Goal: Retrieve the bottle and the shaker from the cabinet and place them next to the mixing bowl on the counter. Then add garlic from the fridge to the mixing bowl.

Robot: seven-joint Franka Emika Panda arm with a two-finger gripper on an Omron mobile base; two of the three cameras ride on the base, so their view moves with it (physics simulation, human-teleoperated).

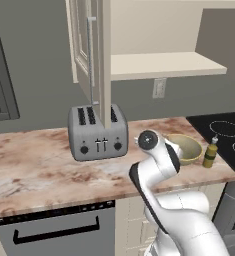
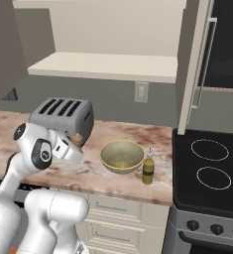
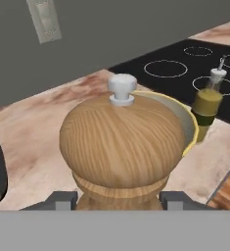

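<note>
Left base view: the bottle [image 1: 210, 153] stands upright on the counter [image 1: 39, 165], spout at twelve o'clock, just beside the mixing bowl [image 1: 185, 148] at its three o'clock; I count that item delivered. The cabinet [image 1: 101, 50] hangs open, its shelf bare. My arm bends in front of the bowl. Right base view: my gripper [image 2: 74, 142] sits low over the counter at the bowl's nine o'clock, in front of the toaster [image 2: 63, 118], with the brown shaker [image 2: 77, 139] between my fingers; the bottle stands at the bowl's three o'clock, the two nearly touching. The bowl looks empty. Hand view: my fingers [image 3: 62, 200] pinch the shaker's waist from both sides; its long axis stands upright, across my palm, pale knob toward twelve o'clock, the bowl's rim behind it and the bottle at two o'clock. Judgement: shaker out of the cabinet, not yet set down; garlic and fridge remain untouched business.
</note>
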